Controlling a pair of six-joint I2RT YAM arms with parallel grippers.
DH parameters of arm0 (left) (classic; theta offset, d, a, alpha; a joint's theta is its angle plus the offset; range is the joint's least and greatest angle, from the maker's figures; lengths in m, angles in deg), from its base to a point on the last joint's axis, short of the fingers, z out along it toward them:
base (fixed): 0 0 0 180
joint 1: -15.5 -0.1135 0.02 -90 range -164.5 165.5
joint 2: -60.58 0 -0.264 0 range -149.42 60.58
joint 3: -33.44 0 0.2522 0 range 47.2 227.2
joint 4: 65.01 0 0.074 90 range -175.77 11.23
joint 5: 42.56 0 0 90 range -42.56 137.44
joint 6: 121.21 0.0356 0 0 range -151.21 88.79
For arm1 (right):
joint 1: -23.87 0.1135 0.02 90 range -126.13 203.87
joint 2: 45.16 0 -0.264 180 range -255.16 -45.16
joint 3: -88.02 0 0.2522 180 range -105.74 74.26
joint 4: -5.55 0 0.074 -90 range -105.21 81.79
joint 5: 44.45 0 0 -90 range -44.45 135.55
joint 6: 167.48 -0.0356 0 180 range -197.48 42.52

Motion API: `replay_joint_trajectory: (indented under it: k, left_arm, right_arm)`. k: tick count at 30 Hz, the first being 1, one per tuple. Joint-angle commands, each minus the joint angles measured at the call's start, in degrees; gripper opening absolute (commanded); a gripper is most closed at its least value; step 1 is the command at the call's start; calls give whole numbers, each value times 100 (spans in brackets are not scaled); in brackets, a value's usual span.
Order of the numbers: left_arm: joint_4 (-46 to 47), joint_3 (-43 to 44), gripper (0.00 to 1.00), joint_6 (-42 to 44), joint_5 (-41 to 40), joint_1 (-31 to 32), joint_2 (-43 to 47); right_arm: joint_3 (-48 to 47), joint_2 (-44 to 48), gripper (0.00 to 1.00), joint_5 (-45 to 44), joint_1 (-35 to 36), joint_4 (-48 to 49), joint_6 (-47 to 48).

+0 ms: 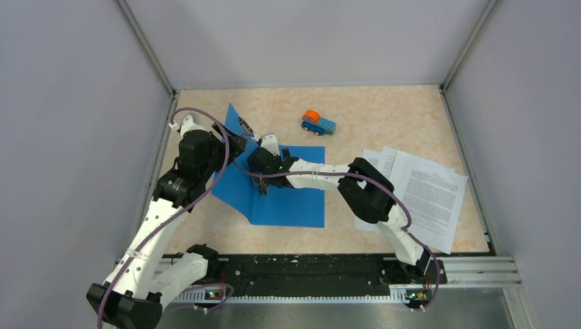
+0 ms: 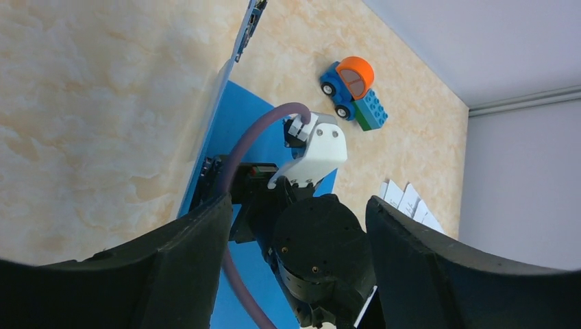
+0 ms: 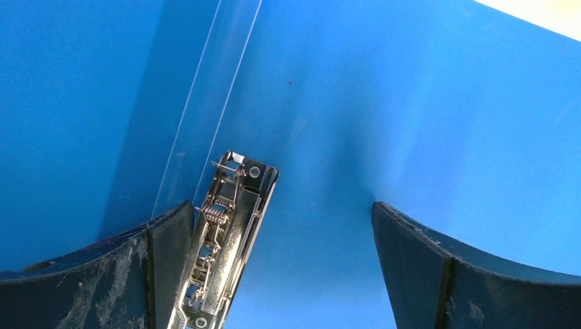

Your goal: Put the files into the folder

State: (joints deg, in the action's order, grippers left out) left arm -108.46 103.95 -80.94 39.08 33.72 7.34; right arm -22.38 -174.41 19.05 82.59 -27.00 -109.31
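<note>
The thin bright-blue plastic folder (image 1: 294,205) lies opened on the mottled beige table (image 1: 384,116), but the opening step is still under way. One cover is flat and the other is tilted up on the left.

The right pincer (image 3: 281,233) hangs directly over the flat inner face. Its jaws are spread as wide as they go, with nothing between them. The folder's sprung metal clip (image 3: 229,233) sits just beside the finger on the left of its wrist view, next to the pale spine strip. Whether that finger touches the clip I cannot tell.

The left pincer (image 2: 294,205) is also spread apart and grips nothing. The raised cover runs just beside one of its fingers, and the right arm's wrist fills the space ahead of it. What props that cover up is not clear.

The files — a loose, fanned stack of white printed paper sheets (image 1: 428,188) — lie on the table well apart from both pincers, beside the right arm's elbow and off the folder. None is inside yet. By my reading only the preparation is under way — fetching the sheets, laying them in and closing the cover are all left.

A small blue-and-orange toy truck (image 1: 318,123) stands beyond the right pincer, uninvolved.
</note>
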Motion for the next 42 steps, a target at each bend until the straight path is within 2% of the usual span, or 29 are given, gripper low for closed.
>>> replay_joint_trajectory:
  k: [1, 7, 10, 13, 19, 22, 24, 28, 37, 42]
  left_arm:
    - [97, -144, 77, -22, -345, -89, 203]
    - [118, -321, 81, -85, -565, -97, 380]
    - [-71, -254, 81, -38, -578, -134, 196]
    - [-194, -323, 78, -57, -715, -154, -59]
    - [84, -1012, 68, -229, -870, -204, -346]
    - [277, -1254, 67, -269, -885, -207, -458]
    - [341, -1333, 69, -271, -892, -208, -532]
    - [773, -1509, 80, -113, -700, -214, -476]
    - [2352, -2266, 91, 119, 60, -287, 830]
    - [2461, -2348, 94, 191, 269, -379, 955]
  right_arm:
    - [330, -195, 99, 747, -95, -519, -464]
    - [488, -93, 99, 868, -156, -369, -500]
    - [715, 77, 99, 1013, -212, -115, -551]
    - [977, 291, 99, 1196, -273, 130, -660]
    - [2079, 986, 96, 1715, -629, 999, -1007]
    - [2275, 1137, 95, 1813, -766, 1108, -1000]
    - [2290, 1130, 95, 1817, -788, 1093, -952]
    - [2204, 979, 94, 1800, -799, 957, -894]
    - [1909, 691, 93, 1424, -793, 490, -639]
    - [1833, 597, 93, 1330, -794, 369, -574]
